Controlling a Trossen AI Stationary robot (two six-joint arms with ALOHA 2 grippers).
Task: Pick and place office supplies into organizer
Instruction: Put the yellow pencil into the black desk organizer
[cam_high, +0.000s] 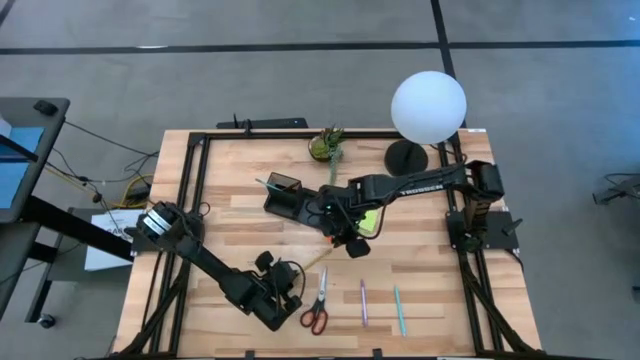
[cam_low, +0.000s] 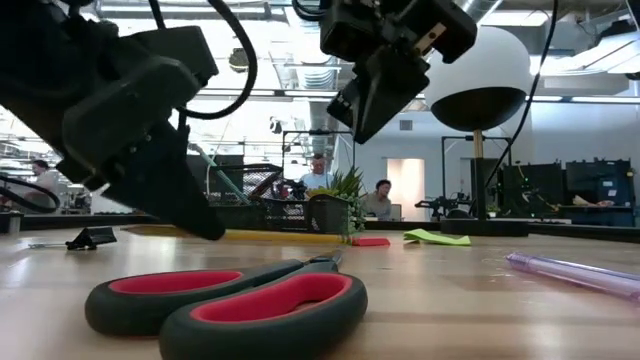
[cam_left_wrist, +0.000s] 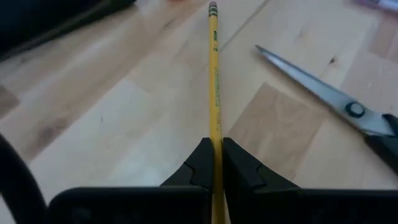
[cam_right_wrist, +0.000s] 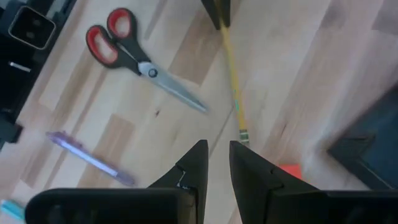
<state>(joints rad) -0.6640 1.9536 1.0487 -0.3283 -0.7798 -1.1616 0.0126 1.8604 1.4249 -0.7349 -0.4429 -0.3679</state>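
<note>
Currently left gripper (cam_left_wrist: 213, 163) pinches the yellow pencil (cam_left_wrist: 214, 87) beside the scissors (cam_high: 318, 305), its tip hidden. Right gripper (cam_right_wrist: 214, 163), narrowly parted and empty, hovers above the pencil's eraser end.

This looks like a robotics lab or an open workshop hall. Beyond the left gripper (cam_low: 195, 215) that rests on the pale wooden table (cam_high: 240, 225), the low view shows exposed ceiling ducts and strip lights, black metal frames and benches crowded with equipment. Two people (cam_low: 318, 172) sit far behind it, probably at workstations, though they are small. From above, the table stands on a smooth grey floor (cam_high: 560, 150).
</note>
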